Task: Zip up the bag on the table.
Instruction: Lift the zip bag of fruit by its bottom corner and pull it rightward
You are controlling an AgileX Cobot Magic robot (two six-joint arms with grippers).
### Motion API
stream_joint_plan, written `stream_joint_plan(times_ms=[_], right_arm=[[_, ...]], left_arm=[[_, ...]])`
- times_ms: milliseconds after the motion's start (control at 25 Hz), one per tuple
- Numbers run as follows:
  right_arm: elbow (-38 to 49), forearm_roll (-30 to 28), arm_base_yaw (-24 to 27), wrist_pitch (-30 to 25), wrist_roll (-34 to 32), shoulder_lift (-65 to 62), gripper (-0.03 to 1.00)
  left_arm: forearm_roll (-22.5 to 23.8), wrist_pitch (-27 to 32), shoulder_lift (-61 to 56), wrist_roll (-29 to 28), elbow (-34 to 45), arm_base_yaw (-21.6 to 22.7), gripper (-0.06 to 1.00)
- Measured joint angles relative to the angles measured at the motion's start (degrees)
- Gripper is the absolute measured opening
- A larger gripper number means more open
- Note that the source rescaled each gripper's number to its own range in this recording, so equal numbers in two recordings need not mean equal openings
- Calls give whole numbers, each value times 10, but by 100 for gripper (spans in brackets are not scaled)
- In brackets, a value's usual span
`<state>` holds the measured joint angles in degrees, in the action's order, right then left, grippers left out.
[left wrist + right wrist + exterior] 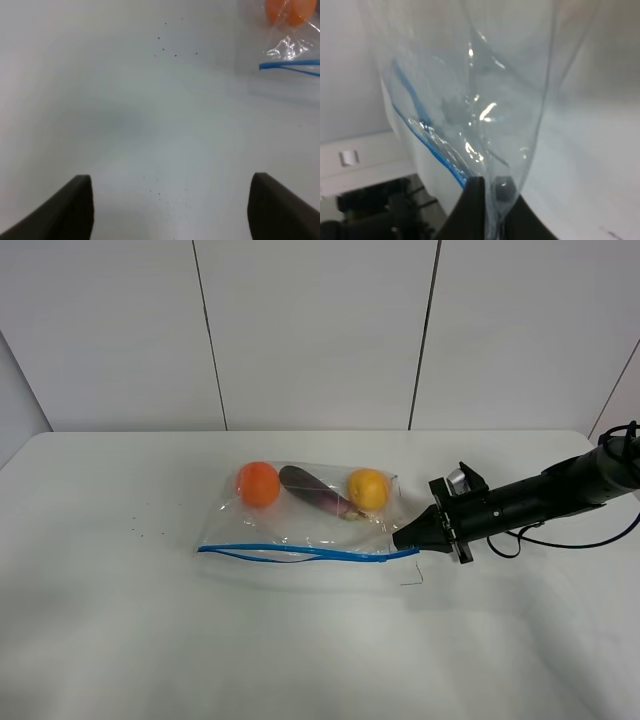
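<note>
The clear crinkly bag (310,518) lies in the middle of the white table (140,640), its blue seal strip (300,553) along the near edge. Inside are an orange fruit (258,483), a dark purple eggplant (318,492) and a yellow fruit (368,488). My right gripper (408,538) is shut on the bag's right end by the strip. In the right wrist view its fingers (475,205) pinch the plastic (485,100) next to the strip (420,130). My left gripper (170,210) is open and empty over bare table, short of the bag's left corner (295,50). It is out of the exterior view.
A few tiny dark specks (140,532) dot the table left of the bag. A thin dark thread (415,578) lies near the bag's right corner. The right arm (540,495) stretches in from the right edge with cables (590,540). White wall panels stand behind.
</note>
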<state>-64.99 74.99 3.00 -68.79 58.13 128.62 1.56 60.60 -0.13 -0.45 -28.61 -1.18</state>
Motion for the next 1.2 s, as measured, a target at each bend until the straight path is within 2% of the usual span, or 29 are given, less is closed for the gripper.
stream_joint_plan(times_ms=[560, 1200], right_arm=[[1, 29, -5, -2, -184, -41, 0], [1, 54, -5, -2, -220, -112, 0]], left_arm=[[0, 0, 0, 1, 0, 0, 100], [0, 0, 0, 1, 0, 0, 100]])
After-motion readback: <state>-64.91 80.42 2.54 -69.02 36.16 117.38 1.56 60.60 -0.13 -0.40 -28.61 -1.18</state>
